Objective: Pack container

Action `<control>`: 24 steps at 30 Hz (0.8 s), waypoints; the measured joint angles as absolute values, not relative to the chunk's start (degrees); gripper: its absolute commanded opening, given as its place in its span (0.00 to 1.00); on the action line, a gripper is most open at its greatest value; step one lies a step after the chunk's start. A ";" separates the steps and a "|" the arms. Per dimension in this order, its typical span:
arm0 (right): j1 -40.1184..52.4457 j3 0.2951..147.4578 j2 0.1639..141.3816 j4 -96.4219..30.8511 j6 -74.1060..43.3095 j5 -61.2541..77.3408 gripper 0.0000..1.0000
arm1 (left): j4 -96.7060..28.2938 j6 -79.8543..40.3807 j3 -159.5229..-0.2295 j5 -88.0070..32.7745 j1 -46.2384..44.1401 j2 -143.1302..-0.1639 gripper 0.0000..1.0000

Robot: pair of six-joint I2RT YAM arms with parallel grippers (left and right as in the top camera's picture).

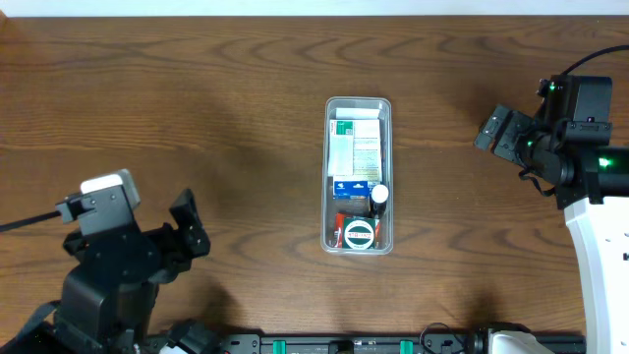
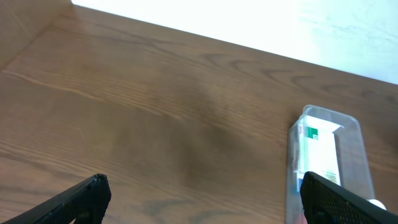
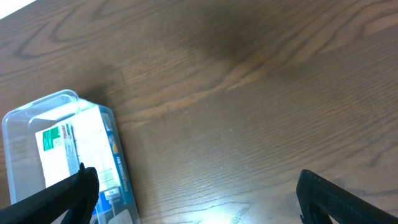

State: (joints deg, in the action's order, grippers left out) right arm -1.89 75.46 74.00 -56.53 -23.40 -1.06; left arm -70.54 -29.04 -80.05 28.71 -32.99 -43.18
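Observation:
The clear plastic container [image 1: 358,174] stands in the middle of the wooden table, long side running front to back. Inside it lie a white and green box [image 1: 355,145], a blue box [image 1: 349,187], a small dark bottle with a white cap [image 1: 378,198] and a green box with a round white label [image 1: 357,233]. My left gripper [image 1: 189,228] hovers open at the front left, far from the container [image 2: 326,162]. My right gripper [image 1: 499,131] hangs open to the right of the container [image 3: 59,155]. Nothing is between either pair of fingers.
Bare wooden tabletop [image 1: 197,108] surrounds the container on all sides. The right arm's white base [image 1: 601,256] stands at the right edge. A black rail [image 1: 354,342] runs along the front edge.

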 measured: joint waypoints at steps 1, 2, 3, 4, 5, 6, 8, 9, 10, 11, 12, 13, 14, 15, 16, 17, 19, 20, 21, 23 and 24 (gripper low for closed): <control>-1.89 75.46 74.00 -56.53 -23.40 -1.06 0.99 | -70.72 -28.60 -80.05 28.91 -32.99 -42.89 0.98; -1.89 75.46 74.00 -56.55 -23.40 -1.04 0.99 | -70.91 -28.40 -80.05 28.99 -32.99 -42.72 0.98; -1.89 75.46 74.00 -56.55 -23.40 -1.06 0.99 | -71.16 -28.25 -80.05 29.10 -32.99 -42.70 0.98; -1.89 75.46 74.00 -56.55 -23.40 -1.06 0.99 | -71.42 -28.18 -80.05 29.15 -32.99 -42.70 0.98; -1.89 75.46 74.00 -56.55 -23.40 -1.06 0.99 | -71.68 -28.08 -80.05 29.15 -32.99 -42.72 0.98; -1.89 75.46 74.00 -56.55 -23.40 -1.06 0.99 | -71.81 -28.01 -80.05 29.17 -32.99 -42.72 0.98; -1.89 75.46 74.00 -56.55 -23.40 -1.04 0.99 | -71.81 -28.01 -80.05 29.17 -32.99 -42.72 0.98; -1.89 75.46 74.00 -56.55 -23.40 -1.06 0.99 | -71.81 -27.99 -80.05 29.17 -32.99 -42.72 0.98; -1.89 75.46 74.00 -56.55 -23.40 -1.06 0.99 | -71.79 -27.99 -80.05 29.17 -32.99 -42.72 0.98; -1.89 75.46 74.00 -56.55 -23.40 -1.06 0.99 | -71.81 -27.99 -80.05 29.17 -32.99 -42.72 0.98; -1.89 75.46 74.00 -56.55 -23.40 -1.06 0.99 | -71.83 -27.99 -80.05 29.17 -32.99 -42.72 0.98; -1.89 75.46 74.00 -56.55 -23.40 -1.06 0.99 | -71.81 -27.99 -80.05 29.17 -32.99 -42.72 0.98; -1.89 75.46 74.00 -56.55 -23.40 -1.06 0.99 | -71.83 -27.99 -80.05 29.17 -32.99 -42.72 0.98; -1.89 75.46 74.00 -56.55 -23.40 -1.06 0.99 | -71.81 -27.99 -80.05 29.17 -32.99 -42.72 0.98; -1.89 75.46 74.00 -56.55 -23.40 -1.06 0.99 | -71.83 -27.99 -80.05 29.17 -32.99 -42.72 0.98; -1.89 75.46 74.00 -56.55 -23.40 -1.06 0.99 | -71.83 -27.99 -80.05 29.17 -32.99 -42.72 0.98; -1.89 75.46 74.00 -56.53 -23.40 -1.06 0.99 | -71.83 -27.99 -80.05 29.17 -32.99 -42.72 0.98; -1.89 75.46 74.00 -56.55 -23.40 -1.06 0.99 | -71.81 -27.99 -80.05 29.17 -32.99 -42.72 0.98; -1.87 75.46 74.00 -56.55 -23.40 -1.06 0.99 | -71.81 -27.99 -80.05 29.17 -32.99 -42.72 0.98; -1.85 75.46 73.95 -56.55 -23.40 -1.06 0.99 | -71.83 -27.99 -80.05 29.17 -32.99 -42.72 0.98; -1.74 75.46 73.78 -56.62 -23.40 -1.06 0.99 | -71.83 -27.99 -80.05 29.17 -32.99 -42.72 0.98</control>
